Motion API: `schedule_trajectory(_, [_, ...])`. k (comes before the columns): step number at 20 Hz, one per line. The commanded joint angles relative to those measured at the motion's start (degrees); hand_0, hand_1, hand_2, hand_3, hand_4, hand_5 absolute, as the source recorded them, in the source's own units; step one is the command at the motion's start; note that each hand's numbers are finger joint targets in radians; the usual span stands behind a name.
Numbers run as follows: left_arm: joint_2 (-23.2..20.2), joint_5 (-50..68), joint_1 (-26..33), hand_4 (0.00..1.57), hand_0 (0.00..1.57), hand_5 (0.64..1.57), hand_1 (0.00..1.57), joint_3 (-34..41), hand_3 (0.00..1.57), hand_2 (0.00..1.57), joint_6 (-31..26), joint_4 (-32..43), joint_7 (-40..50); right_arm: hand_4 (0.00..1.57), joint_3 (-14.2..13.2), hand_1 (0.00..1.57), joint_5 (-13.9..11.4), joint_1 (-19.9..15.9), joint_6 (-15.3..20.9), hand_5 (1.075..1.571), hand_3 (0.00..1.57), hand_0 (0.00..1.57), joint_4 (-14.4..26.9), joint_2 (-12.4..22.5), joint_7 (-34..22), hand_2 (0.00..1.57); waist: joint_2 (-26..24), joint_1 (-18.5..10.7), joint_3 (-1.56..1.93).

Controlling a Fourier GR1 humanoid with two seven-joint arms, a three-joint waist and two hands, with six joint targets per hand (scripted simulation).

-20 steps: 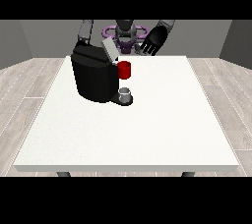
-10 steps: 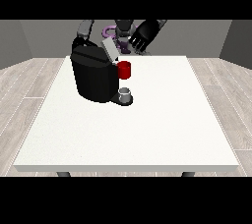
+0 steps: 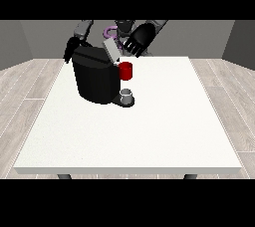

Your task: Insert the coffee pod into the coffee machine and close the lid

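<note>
Toward the robot's side of the white surface (image 3: 164,121) stood a black coffee machine (image 3: 96,79), and everything else is placed from it. Its grey lid (image 3: 111,51) was tilted up and open at the machine's top. A red thing at the machine (image 3: 126,70) sat at its front, on the side facing the view's right. Below that, on the machine's base, stood a small grey thing (image 3: 127,94); whether it was the coffee pod could not be told, so the pod's place was not plain.

The hand at the view's right (image 3: 139,40) hung just above and beside the raised lid, fingers spread and pointing down, holding nothing. Over the past second it had swung in from further right and come closer to the lid. The hand at the view's left (image 3: 70,51) showed only partly behind the machine; its fingers could not be made out.

That approach suggested taking the red thing was next, and the lid was not yet shut.
</note>
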State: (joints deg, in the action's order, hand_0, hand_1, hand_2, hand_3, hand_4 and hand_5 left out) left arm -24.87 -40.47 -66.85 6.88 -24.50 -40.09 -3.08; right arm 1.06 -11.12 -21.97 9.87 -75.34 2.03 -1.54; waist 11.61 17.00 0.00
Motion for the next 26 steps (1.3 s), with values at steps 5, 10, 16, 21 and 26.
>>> schedule_trajectory(5, [-1.4,-1.2,-2.6,0.47,1.19,1.571,1.19,-0.3,1.23,1.27,-0.5,1.0,-0.4,0.0,-1.9,0.0,0.8,0.5,0.4,1.571,0.0,0.0,0.6,0.5,2.6,0.0,3.1,0.5,0.03])
schedule_trajectory(10, [-0.9,-1.3,-3.9,0.45,1.25,1.571,1.25,0.3,1.24,1.29,0.5,2.0,-0.2,0.1,-3.1,0.0,2.0,-1.8,-1.1,1.571,0.0,0.0,0.6,1.9,3.0,0.0,5.6,0.8,0.03])
schedule_trajectory(16, [-1.5,-1.1,-3.4,0.44,1.2,1.571,1.2,0.3,1.21,1.25,-0.8,3.0,-2.1,0.19,-5.3,0.0,3.6,-2.8,-2.6,1.571,0.0,0.0,0.4,4.1,0.6,0.0,4.7,1.1,0.01])
schedule_trajectory(21, [0.9,-1.8,-6.0,0.42,1.17,1.571,1.17,-0.4,1.2,1.24,0.1,2.1,-0.6,0.0,-5.1,0.0,1.5,-5.0,1.4,1.571,0.0,0.0,3.4,2.2,2.9,0.0,6.7,-0.9,0.03])
schedule_trajectory(26, [1.5,-1.5,-5.8,0.41,1.23,1.571,1.23,0.2,1.2,1.26,0.9,2.6,-1.0,0.16,-4.2,0.0,0.6,-4.7,2.2,1.571,0.0,0.0,3.1,1.3,1.0,0.0,5.6,-0.8,0.02])
